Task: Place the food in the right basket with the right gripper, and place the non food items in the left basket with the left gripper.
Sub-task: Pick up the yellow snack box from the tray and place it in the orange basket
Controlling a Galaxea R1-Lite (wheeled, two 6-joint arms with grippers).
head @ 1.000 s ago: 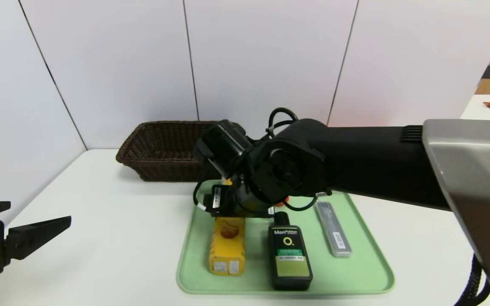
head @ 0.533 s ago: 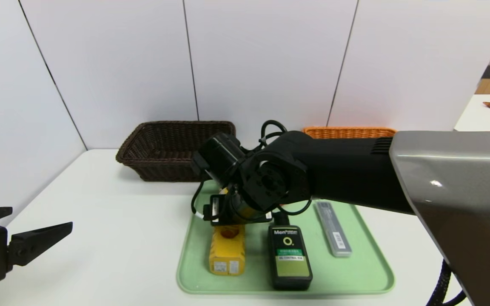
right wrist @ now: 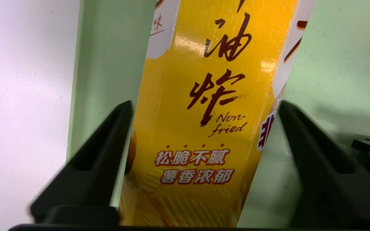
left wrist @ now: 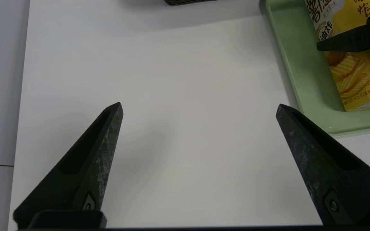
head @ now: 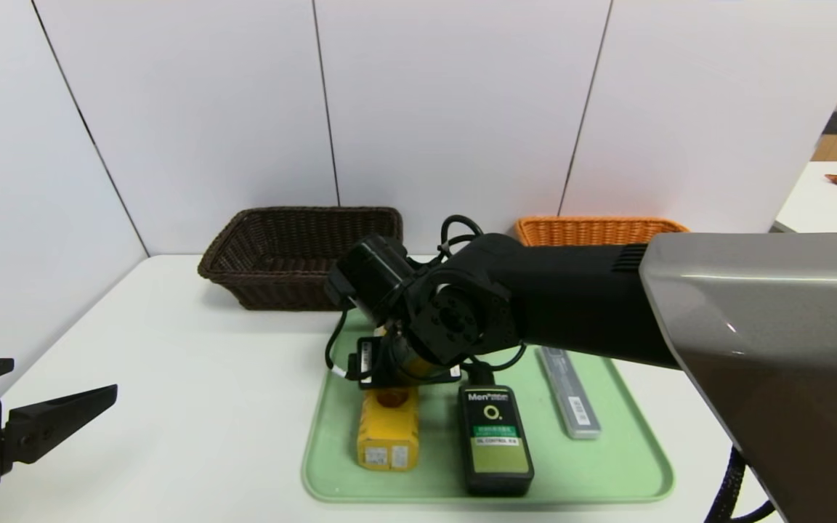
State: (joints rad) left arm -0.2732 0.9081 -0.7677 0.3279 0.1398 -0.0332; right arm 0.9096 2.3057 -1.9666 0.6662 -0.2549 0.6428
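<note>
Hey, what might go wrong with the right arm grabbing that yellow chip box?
The right gripper has its fingers on either side of the yellow box, which lies slanted between them, so closing might twist it. Squeezing hard could dent it if it is thin card. The black bottle lies close beside it on the green tray, so a sideways swing might knock that.

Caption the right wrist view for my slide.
The right claw straddles a yellow "Non-fried" snack box lying on a green tray.
</note>
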